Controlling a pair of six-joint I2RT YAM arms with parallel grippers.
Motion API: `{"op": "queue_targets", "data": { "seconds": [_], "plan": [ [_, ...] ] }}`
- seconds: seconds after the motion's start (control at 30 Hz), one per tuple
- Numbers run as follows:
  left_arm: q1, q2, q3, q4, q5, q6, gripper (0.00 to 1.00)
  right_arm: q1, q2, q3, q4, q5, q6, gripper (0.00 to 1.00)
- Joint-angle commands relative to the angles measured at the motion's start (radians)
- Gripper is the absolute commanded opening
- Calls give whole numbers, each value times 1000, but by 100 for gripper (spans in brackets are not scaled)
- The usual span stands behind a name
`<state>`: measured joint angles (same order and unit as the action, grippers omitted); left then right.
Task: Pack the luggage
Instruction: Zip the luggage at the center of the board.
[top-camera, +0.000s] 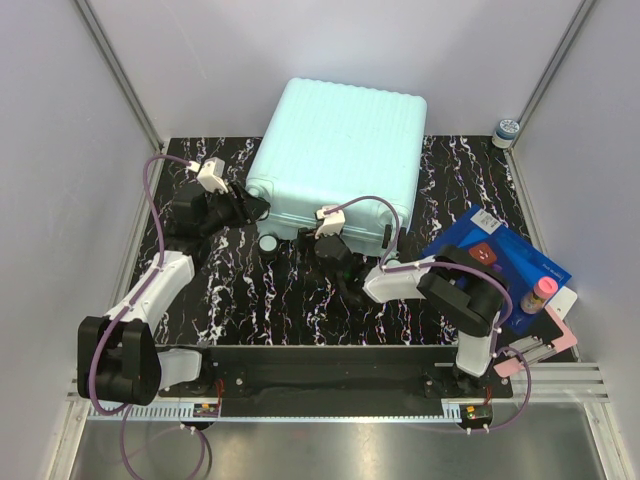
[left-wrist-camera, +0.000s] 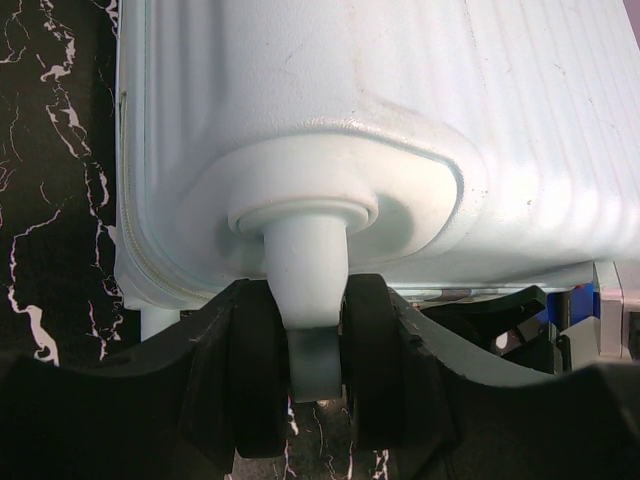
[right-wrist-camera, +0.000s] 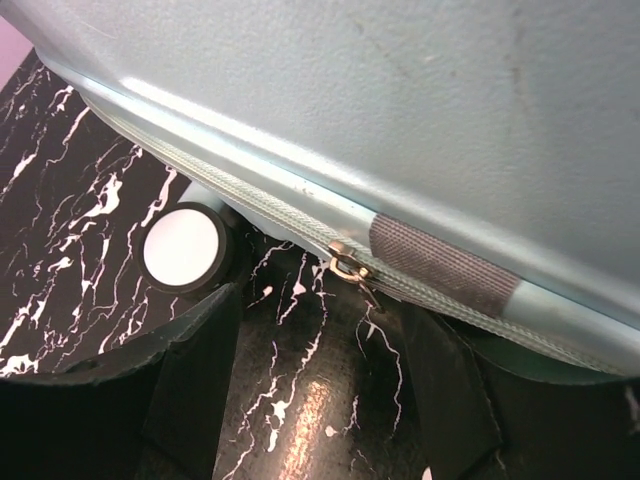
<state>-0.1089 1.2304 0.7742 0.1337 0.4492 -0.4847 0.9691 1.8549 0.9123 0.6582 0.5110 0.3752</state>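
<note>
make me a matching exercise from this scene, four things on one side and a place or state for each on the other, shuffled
1 luggage
2 left gripper
3 right gripper
4 blue box

a open, by the zipper pull
b right side of the table
c mint green, closed
d clamped on a wheel leg

Pairs: 1-c, 2-d, 3-a, 4-b

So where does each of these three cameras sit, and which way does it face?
Top external: high behind the robot, looking down on the table; both arms show.
Left wrist: on the left arm, facing a luggage corner; left gripper clamps a wheel stem.
Right wrist: on the right arm, facing the zipper; right gripper open.
Shared: the luggage, in all three.
</note>
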Motion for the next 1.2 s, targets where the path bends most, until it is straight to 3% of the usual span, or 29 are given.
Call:
{"op": "queue_targets", "data": {
  "seconds": [0.0, 0.23, 0.57, 0.8, 0.83, 0.93, 1.17],
  "plan": [
    [17, -31, -1, 107, 63, 5, 0, -21, 12, 51, 166, 38, -22, 71],
    [17, -31, -1, 109, 66, 5, 0, -21, 32, 83, 158, 118, -15, 62],
    [17, -31, -1, 106, 66, 6, 0, -21, 56, 108, 106, 251, 10, 39],
    [17, -28, -1, 104, 62, 9, 0, -21, 52, 99, 80, 302, 22, 18],
    [17, -28, -1, 104, 60, 9, 0, -21, 47, 97, 74, 313, 25, 10],
    [17, -31, 0, 99, 45, 11, 0, -21, 26, 82, 44, 339, 36, 0],
    [18, -35, 7, 75, 9, 24, 0, -20, -69, 8, -61, 382, 85, 0]
  ]
}}
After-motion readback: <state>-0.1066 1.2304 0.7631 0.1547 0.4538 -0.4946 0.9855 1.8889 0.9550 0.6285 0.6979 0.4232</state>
